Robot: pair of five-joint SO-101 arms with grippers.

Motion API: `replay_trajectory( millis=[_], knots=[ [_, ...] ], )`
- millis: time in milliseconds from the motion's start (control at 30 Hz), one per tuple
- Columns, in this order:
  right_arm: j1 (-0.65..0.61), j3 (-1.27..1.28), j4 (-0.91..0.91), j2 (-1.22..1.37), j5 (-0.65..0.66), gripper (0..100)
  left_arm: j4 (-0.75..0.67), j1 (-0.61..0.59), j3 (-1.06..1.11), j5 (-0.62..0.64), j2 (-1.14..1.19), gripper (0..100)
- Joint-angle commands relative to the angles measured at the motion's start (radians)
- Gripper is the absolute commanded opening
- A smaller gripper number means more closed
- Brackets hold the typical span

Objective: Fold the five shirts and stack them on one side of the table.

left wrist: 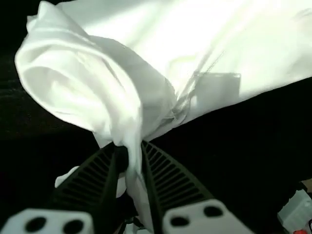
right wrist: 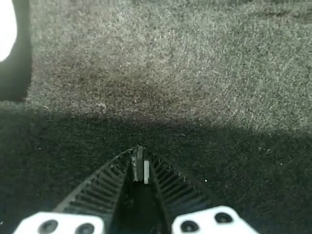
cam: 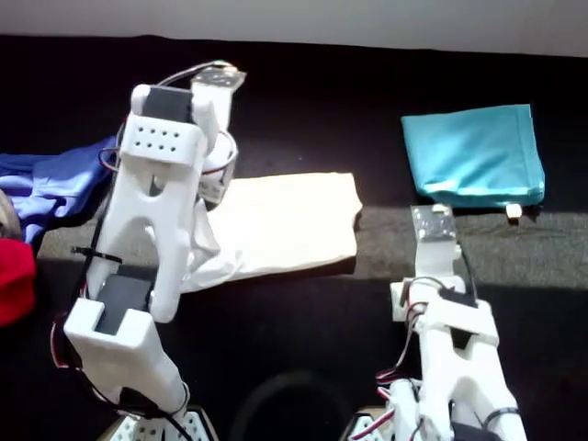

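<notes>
A white shirt (cam: pixel 285 223) lies partly folded in the middle of the dark table, its near left part bunched up under the left arm. My left gripper (left wrist: pixel 130 152) is shut on a gathered fold of that white shirt (left wrist: pixel 146 63), the cloth pinched between its dark fingers. A folded teal shirt (cam: pixel 475 154) lies at the far right. My right gripper (right wrist: pixel 139 163) hovers low over the bare cloth table top, fingers shut with nothing in them, near the table's front right and in front of the teal shirt.
A crumpled blue shirt (cam: pixel 50 181) and a red garment (cam: pixel 14 276) lie at the left edge. A small tag-like piece (cam: pixel 514 212) sits by the teal shirt's near corner. The table's far edge meets a pale wall.
</notes>
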Motion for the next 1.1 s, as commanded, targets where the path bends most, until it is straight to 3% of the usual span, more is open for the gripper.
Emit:
replay_trajectory(
  millis=[0, 200, 433, 867, 1067],
  knots=[
    [0.018, 0.028, -0.05, -0.004, -0.006, 0.7, 0.008, 0.133, 0.002, 0.008, -0.047, 1],
    [0.018, 0.027, -0.05, -0.002, -0.006, 0.7, -0.072, 0.259, -0.067, 0.092, 0.028, 1],
    [0.018, 0.025, -0.051, -0.002, -0.006, 0.7, -0.153, 0.348, -0.268, 0.092, 0.202, 1],
    [0.015, 0.025, -0.051, 0.002, -0.006, 0.7, -0.149, 0.4, -0.743, 0.091, 0.598, 2],
    [0.015, 0.025, -0.051, 0.005, -0.006, 0.7, -0.101, 0.395, -0.866, 0.095, 0.662, 22]
  ],
)
